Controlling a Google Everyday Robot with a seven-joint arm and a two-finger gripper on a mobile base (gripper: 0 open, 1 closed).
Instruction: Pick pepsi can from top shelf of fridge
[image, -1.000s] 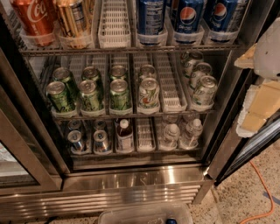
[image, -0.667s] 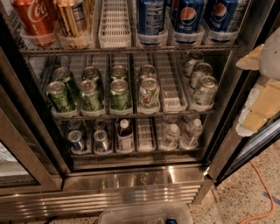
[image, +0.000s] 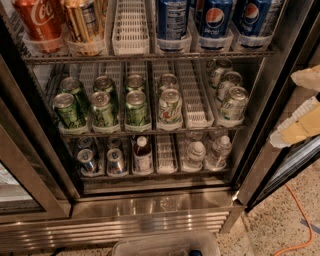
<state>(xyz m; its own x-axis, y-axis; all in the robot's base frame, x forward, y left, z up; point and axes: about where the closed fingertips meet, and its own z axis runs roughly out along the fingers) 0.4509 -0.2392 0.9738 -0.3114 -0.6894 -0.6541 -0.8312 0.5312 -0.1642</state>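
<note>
The fridge (image: 150, 210) stands open in front of me. On the top shelf (image: 150, 56) two pepsi cans (image: 215, 19) (image: 252, 15) stand upright in the right lanes, their globe logos facing me. A third blue can (image: 172, 20) to their left shows only its label text. My gripper (image: 296, 131), white and yellowish, is at the right edge of the view, outside the fridge beside the door frame. It is lower than the top shelf and holds nothing that I can see.
A red Coca-Cola can (image: 40, 20) and a gold can (image: 82, 22) stand top left, beside an empty white lane tray (image: 131, 27). Green cans (image: 102, 107) stand on the left of the middle shelf. Small cans and bottles (image: 142, 155) are below. An orange cable (image: 300, 220) lies on the floor.
My gripper has shifted slightly to the right and down at the edge of the view. The cans and shelves have not moved.
</note>
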